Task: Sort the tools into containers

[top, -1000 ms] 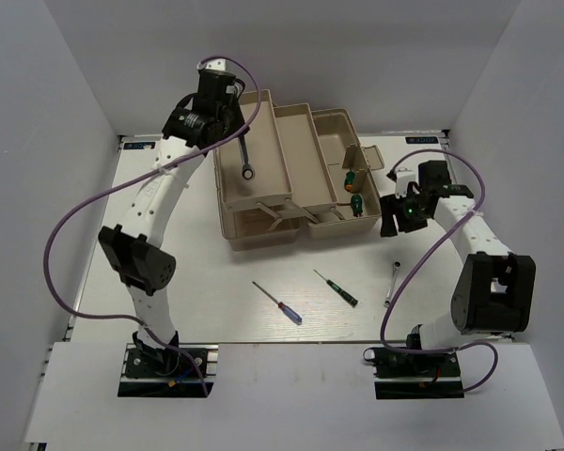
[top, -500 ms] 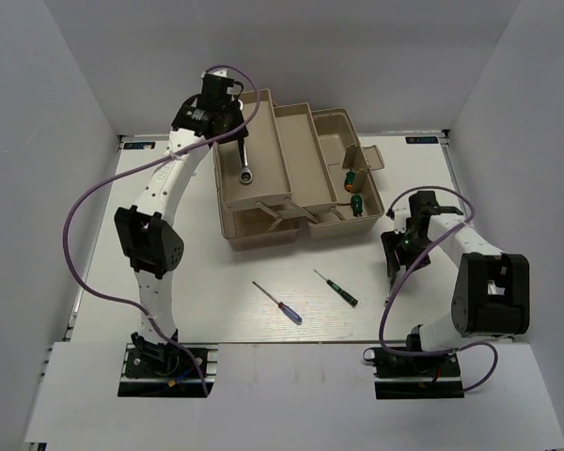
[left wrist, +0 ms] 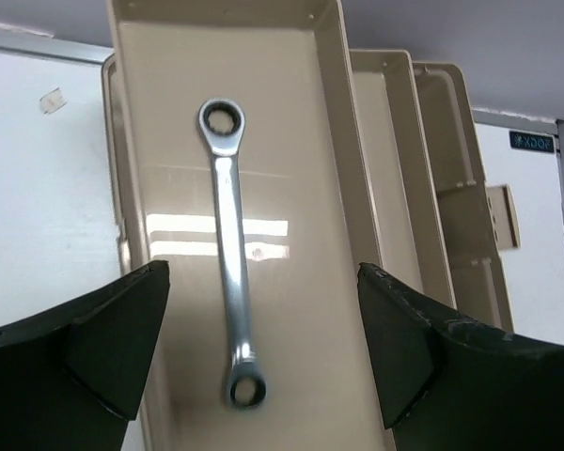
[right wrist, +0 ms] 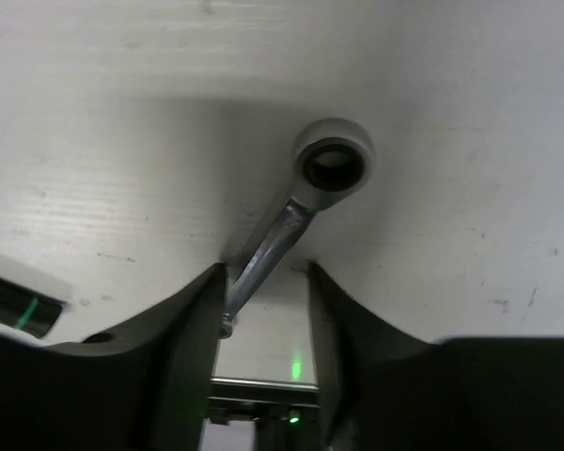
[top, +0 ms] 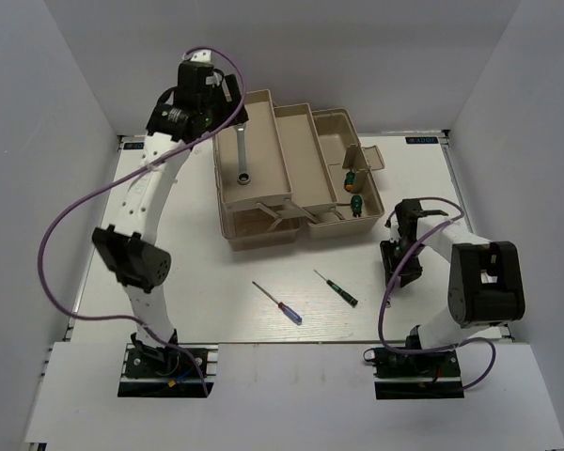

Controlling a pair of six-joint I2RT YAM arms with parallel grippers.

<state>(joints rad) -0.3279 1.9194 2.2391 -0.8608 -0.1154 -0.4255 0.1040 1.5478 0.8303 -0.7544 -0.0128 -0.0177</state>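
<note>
Left pincer (left wrist: 263,282): spread wide, empty, above the long wrench (left wrist: 227,254), which lies flat in the long beige tray (left wrist: 301,113); sorted, I'd say.
Right pincer (right wrist: 263,282): partly open, fingers straddling the short wrench (right wrist: 291,211) on the bench (right wrist: 451,94), placed to pinch its shaft; no grip yet.
Waiting: red-and-blue screwdriver (top: 278,303) and green-handled screwdriver (top: 336,287), loose on the bench.

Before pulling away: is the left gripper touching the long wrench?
Apart. The left wrist view shows the wrench lying flat in the tray, bare tray floor between it and each finger of the left gripper.
</note>
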